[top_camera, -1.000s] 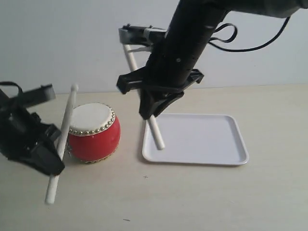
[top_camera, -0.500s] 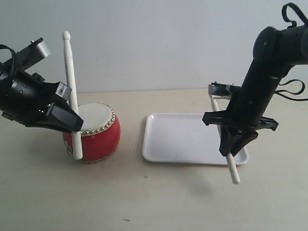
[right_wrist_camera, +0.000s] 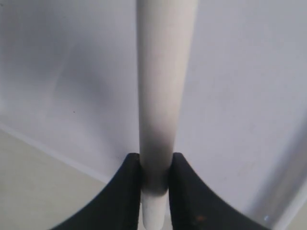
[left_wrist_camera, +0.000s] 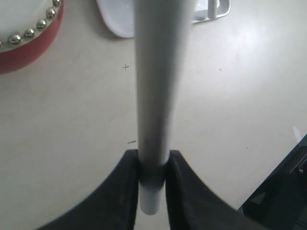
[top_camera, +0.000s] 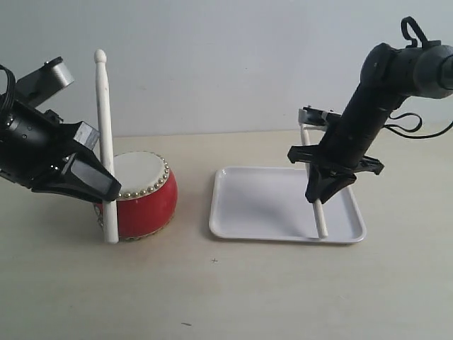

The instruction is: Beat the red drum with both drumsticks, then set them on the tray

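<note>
Both drumsticks held nearly vertical.
Left gripper (top_camera: 105, 190) pinches left drumstick (top_camera: 104, 120) upright, tip up, beside the red drum (top_camera: 145, 202); right gripper (top_camera: 318, 196) pinches right drumstick (top_camera: 321, 221), lower end at the tray (top_camera: 283, 238).

Gap between red drum (top_camera: 138, 195) and tray (top_camera: 258, 202): bare desk (top_camera: 212, 290), passable.
Front desk strip: open across full width.
Tray, left half: unoccupied.
Tray, right half: blocked by right fingers (top_camera: 320, 188) and slanted right drumstick (top_camera: 320, 219).
Drum, left side: blocked by upright left drumstick (top_camera: 105, 127) clamped in left fingers (top_camera: 92, 180).
Drum skin, right part: uncovered.
</note>
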Controlling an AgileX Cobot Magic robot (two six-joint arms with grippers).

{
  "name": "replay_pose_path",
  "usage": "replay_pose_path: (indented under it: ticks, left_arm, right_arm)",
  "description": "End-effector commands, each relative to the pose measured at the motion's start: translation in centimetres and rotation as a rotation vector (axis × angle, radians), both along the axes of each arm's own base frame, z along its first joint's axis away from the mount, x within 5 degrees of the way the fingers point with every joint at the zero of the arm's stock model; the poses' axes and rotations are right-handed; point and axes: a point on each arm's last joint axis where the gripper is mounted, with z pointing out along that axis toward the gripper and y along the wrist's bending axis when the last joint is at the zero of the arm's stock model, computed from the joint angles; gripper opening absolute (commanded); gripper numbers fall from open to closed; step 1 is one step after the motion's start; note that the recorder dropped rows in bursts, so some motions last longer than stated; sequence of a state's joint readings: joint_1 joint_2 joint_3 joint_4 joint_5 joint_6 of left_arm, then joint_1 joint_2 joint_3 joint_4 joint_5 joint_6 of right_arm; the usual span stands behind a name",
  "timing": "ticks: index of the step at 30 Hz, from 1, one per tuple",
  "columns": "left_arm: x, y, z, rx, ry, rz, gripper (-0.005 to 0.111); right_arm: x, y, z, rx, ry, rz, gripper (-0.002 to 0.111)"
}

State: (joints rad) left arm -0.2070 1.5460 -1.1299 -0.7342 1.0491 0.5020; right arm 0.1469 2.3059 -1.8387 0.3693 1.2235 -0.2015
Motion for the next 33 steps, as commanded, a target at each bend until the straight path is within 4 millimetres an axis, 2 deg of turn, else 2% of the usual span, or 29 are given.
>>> replay_pose_path:
  ticks: [1, 6, 8, 12, 19, 25, 27, 31, 33]
  left_arm:
    - [-0.3, -0.1, 0.3, -0.005, -0.004, -0.005, 0.000]
    - [-0.2, -0.1, 0.3, -0.002, -0.020, -0.018, 0.000]
    - [-0.2, -0.1, 0.3, -0.001, -0.025, -0.013, 0.000]
    - [-0.1, -0.1, 0.3, -0.001, -0.027, -0.012, 0.000]
    - [-0.2, -0.1, 0.3, -0.001, -0.023, -0.013, 0.000]
    - [-0.2, -0.1, 0.3, -0.004, -0.021, -0.012, 0.000]
    - [-0.2, -0.1, 0.3, -0.004, -0.023, -0.011, 0.000]
    - [-0.1, -0.1, 0.3, -0.004, -0.030, -0.005, 0.000]
    - [0.0, -0.1, 0.3, -0.003, -0.037, -0.003, 0.000]
  right_arm:
    - [0.3, -0.3, 0.9, -0.021, -0.045, 0.034, 0.000]
    - [0.0, -1.6, 4.0, -0.150, -0.145, 0.111, 0.000]
    - [0.0, -1.9, 4.5, -0.178, -0.161, 0.120, 0.000]
    - [-0.1, -1.4, 4.1, -0.128, -0.145, 0.110, 0.000]
    - [0.2, -1.1, 1.3, -0.101, -0.072, 0.084, 0.000]
    - [0.3, -1.2, 0.7, -0.119, -0.061, 0.083, 0.000]
    - [0.2, -1.1, 1.3, -0.104, -0.071, 0.078, 0.000]
    - [-0.1, -1.0, 4.4, -0.083, -0.142, 0.088, 0.000]
    - [-0.5, -1.3, 5.2, -0.102, -0.152, 0.074, 0.000]
